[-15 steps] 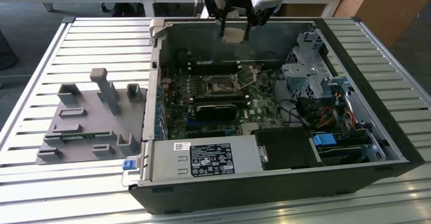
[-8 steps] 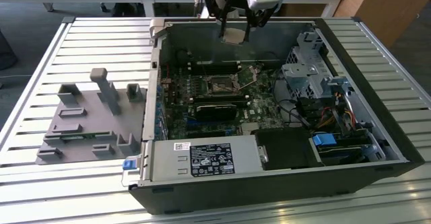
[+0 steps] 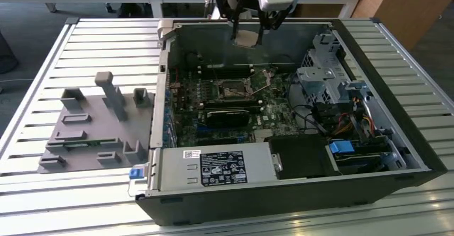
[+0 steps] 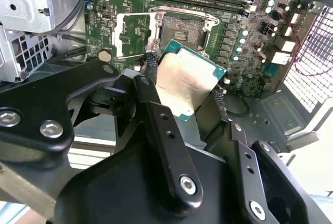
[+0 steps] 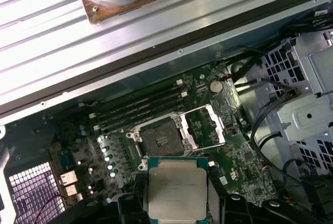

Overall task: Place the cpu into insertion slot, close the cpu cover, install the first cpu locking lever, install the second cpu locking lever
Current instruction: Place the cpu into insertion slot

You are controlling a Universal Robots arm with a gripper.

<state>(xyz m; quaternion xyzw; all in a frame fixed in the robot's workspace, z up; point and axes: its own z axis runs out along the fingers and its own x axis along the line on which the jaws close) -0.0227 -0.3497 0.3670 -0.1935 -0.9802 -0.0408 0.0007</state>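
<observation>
The cpu cover (image 5: 217, 124) lies beside the insertion slot (image 5: 158, 139).

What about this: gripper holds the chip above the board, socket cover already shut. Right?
Not the cover. The gripper holds the cpu above the board, but the first wrist view shows the cpu cover swung open beside the insertion slot.

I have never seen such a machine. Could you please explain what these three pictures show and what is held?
A robot arm works over an open computer case lying on a slatted metal table. The exterior view looks on from off the arm; both wrist views come from cameras riding on the arm. The gripper holds the cpu, a flat silver chip, by its edges above the green board. Below, the insertion slot is empty and the cpu cover is flipped open beside it. A grey plastic holder lies on the table at the exterior view's left.
</observation>
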